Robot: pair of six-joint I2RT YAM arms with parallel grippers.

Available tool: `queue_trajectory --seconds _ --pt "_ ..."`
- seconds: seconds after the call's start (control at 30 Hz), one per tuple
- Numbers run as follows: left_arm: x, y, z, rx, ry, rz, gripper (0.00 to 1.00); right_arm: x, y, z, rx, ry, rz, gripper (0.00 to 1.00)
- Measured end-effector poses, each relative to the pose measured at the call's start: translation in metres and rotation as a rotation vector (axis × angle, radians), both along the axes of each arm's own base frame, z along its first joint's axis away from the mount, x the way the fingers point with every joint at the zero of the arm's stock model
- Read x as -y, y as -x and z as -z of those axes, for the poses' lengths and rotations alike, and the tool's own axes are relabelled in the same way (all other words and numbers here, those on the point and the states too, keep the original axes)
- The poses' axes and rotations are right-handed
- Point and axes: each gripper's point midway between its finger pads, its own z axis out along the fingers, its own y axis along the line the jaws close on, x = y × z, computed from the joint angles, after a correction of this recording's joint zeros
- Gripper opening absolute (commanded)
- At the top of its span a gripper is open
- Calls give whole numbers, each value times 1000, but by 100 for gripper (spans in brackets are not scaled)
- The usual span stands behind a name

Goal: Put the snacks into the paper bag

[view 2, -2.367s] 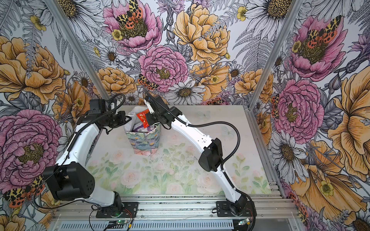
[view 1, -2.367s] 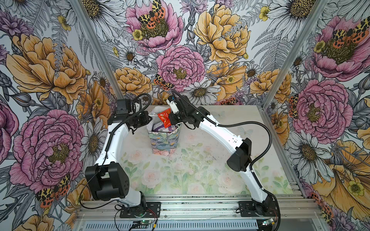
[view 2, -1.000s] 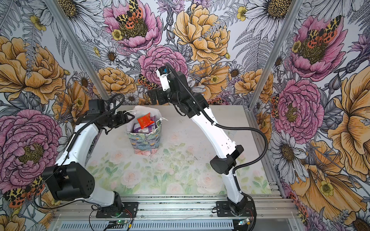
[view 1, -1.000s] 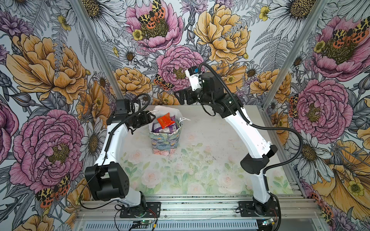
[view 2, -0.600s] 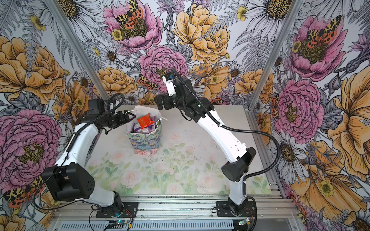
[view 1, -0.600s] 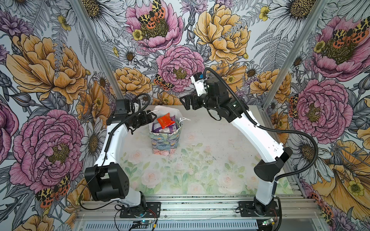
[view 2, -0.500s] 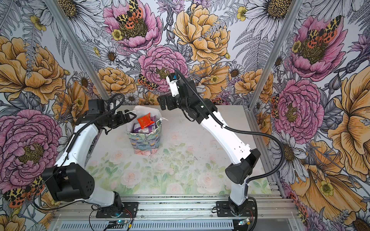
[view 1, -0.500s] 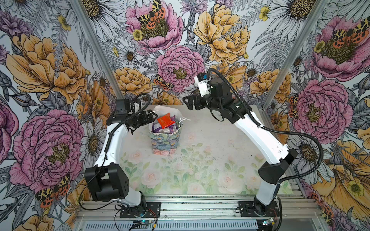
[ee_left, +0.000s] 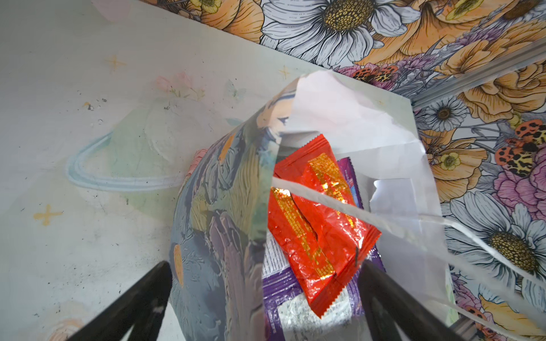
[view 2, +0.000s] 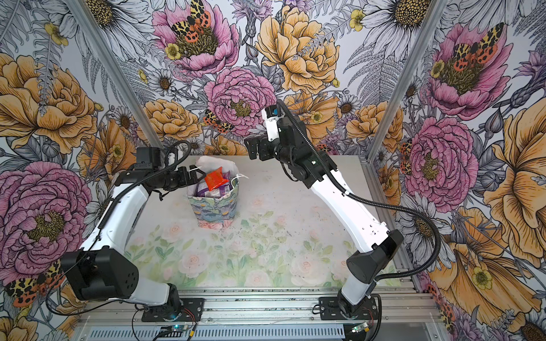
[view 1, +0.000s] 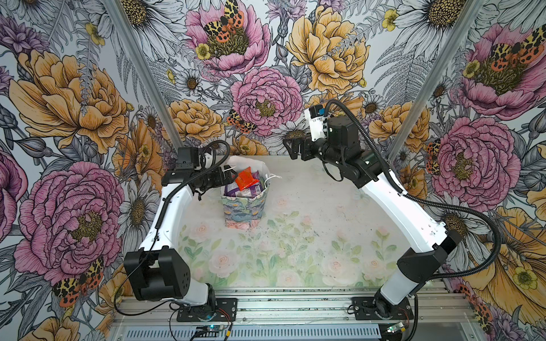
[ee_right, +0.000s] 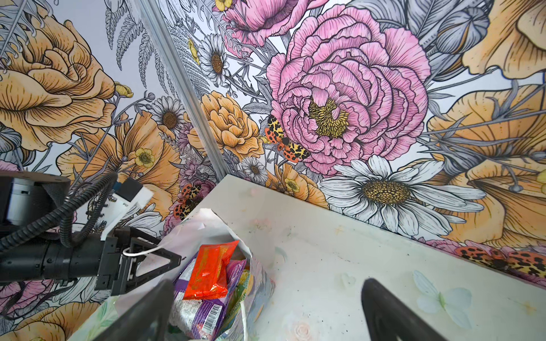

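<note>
Evidently your task looks all but done: the snacks (view 1: pixel 245 191) sit heaped inside the upright paper bag (view 1: pixel 243 211), red sachet (view 1: pixel 246 178) on top, none visible on the table (view 1: pixel 310 206). Your left gripper (view 1: pixel 228 177) straddles the bag's rim, jaws apart; the right gripper (view 1: pixel 291 146) hangs clear, spread and empty.

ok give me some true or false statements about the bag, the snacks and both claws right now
1. The red sachet lies on top of the other snacks in the paper bag. True.
2. The right claw grips a snack. False: it is open and empty, raised off to the side of the bag.
3. The paper bag lies tipped on its side. False: it stands upright on the table.
4. The left claw is open at the bag's rim. True.
</note>
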Motion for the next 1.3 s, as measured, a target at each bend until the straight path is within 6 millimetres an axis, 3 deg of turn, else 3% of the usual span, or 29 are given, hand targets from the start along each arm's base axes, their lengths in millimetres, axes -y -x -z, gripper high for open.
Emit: queue_trajectory --seconds 0.4,1.03,1.3 --pt "-6 6 40 -142 -85 -17 99 -1 -1 2 1 -4 0 100" --pt "-4 14 22 -70 -160 29 99 1 -4 8 -15 -8 9 99" --pt "1 20 13 -49 -142 48 99 -3 -3 25 -90 -42 -8 96"
